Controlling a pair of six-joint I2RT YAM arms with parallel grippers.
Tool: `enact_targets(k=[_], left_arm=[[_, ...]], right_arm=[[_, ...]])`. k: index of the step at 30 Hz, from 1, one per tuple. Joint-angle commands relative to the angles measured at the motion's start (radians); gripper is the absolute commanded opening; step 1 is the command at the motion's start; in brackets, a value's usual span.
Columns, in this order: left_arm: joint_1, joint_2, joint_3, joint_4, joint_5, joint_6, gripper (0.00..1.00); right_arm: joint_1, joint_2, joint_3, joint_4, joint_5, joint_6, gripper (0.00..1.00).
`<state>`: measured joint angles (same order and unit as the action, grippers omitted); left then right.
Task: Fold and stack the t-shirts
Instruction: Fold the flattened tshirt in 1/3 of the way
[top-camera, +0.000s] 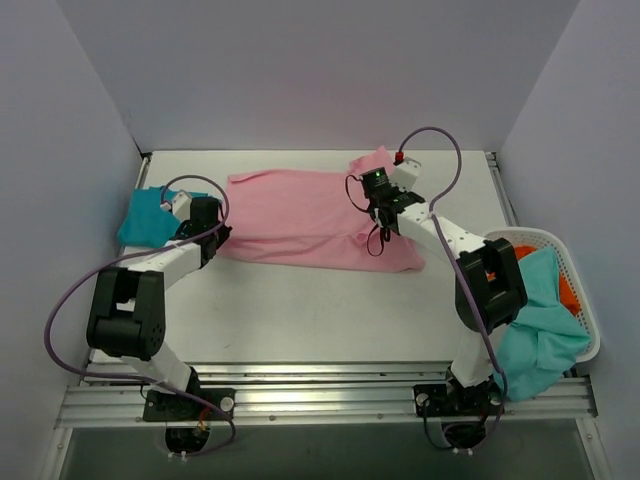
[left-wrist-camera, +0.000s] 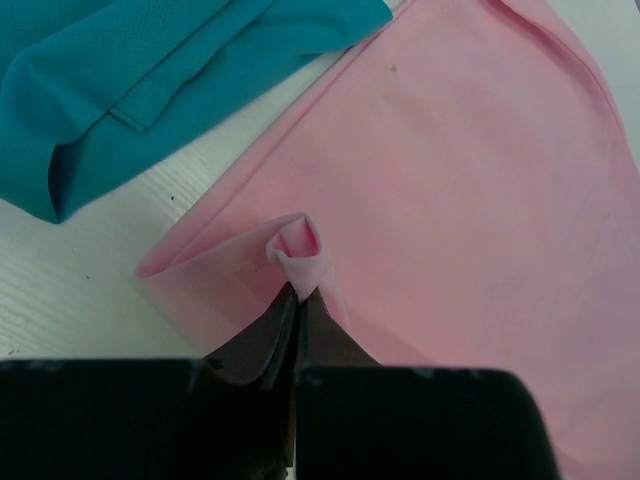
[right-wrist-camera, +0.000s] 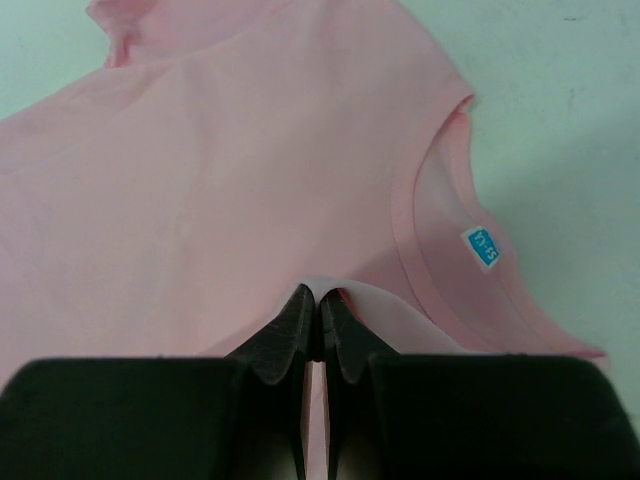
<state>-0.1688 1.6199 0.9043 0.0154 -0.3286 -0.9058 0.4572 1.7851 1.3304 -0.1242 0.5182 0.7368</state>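
A large light pink t-shirt (top-camera: 310, 215) lies spread across the middle of the table. My left gripper (top-camera: 213, 238) is shut on a pinch of its left hem edge, seen in the left wrist view (left-wrist-camera: 297, 292) with a small pink fold (left-wrist-camera: 298, 245) sticking up. My right gripper (top-camera: 385, 215) is shut on the pink fabric near the collar (right-wrist-camera: 430, 260), as its wrist view (right-wrist-camera: 318, 298) shows. A folded teal-blue t-shirt (top-camera: 150, 215) lies at the far left; it also shows in the left wrist view (left-wrist-camera: 130, 70).
A white lattice basket (top-camera: 575, 275) at the right edge holds a light teal garment (top-camera: 540, 320) hanging over its rim and something orange (top-camera: 567, 290). A blue size label (right-wrist-camera: 482, 246) sits inside the pink collar. Grey walls enclose the table.
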Motion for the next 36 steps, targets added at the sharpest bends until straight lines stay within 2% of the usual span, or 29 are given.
enact_targets(k=[1,7,8,9,10,12,13,15,18,23,26,30,31,35,36], left_arm=[[0.023,0.041,0.073,0.054,0.016,-0.002,0.02],[0.067,0.176,0.169,0.058,0.063,0.008,0.04],[0.075,0.198,0.185,0.066,0.106,0.015,0.26],[0.089,0.219,0.202,0.075,0.123,0.025,0.42],[0.095,0.262,0.24,0.07,0.138,0.028,0.57],[0.112,0.3,0.281,0.054,0.167,0.033,0.83],[0.118,0.332,0.3,0.051,0.174,0.034,0.89],[0.13,0.36,0.352,0.043,0.192,0.036,0.94],[0.158,0.385,0.404,0.047,0.229,0.033,0.96],[0.195,0.31,0.432,0.017,0.249,0.061,0.97],[0.193,0.201,0.377,0.023,0.232,0.09,0.97],[0.192,-0.002,0.237,0.028,0.215,0.093,0.97],[0.19,-0.033,0.172,0.029,0.215,0.09,0.97],[0.18,-0.191,0.023,-0.002,0.198,0.077,0.97],[0.146,-0.243,-0.026,-0.011,0.191,0.076,0.97]], right_arm=[[-0.017,0.068,0.091,-0.005,-0.024,-0.025,0.0],[-0.043,0.209,0.2,-0.025,-0.033,-0.027,0.0],[-0.049,0.224,0.213,-0.031,-0.033,-0.022,0.0],[-0.055,0.258,0.223,-0.031,-0.043,-0.019,0.03],[-0.063,0.273,0.234,-0.032,-0.044,-0.016,0.42],[-0.081,0.315,0.265,-0.031,-0.043,-0.016,0.85],[-0.086,0.327,0.277,-0.028,-0.037,-0.023,1.0],[-0.107,0.37,0.341,-0.049,-0.021,-0.031,1.0],[-0.129,0.401,0.438,-0.075,0.002,-0.059,1.0],[-0.126,0.302,0.486,-0.083,0.037,-0.12,1.0],[-0.111,0.173,0.394,-0.075,0.071,-0.114,1.0],[-0.095,-0.033,0.154,-0.037,0.066,-0.054,1.0],[-0.083,-0.115,0.042,-0.013,0.05,-0.041,1.0],[-0.009,-0.283,-0.178,0.005,0.039,0.021,1.0],[0.006,-0.312,-0.218,0.001,0.033,0.048,1.0]])
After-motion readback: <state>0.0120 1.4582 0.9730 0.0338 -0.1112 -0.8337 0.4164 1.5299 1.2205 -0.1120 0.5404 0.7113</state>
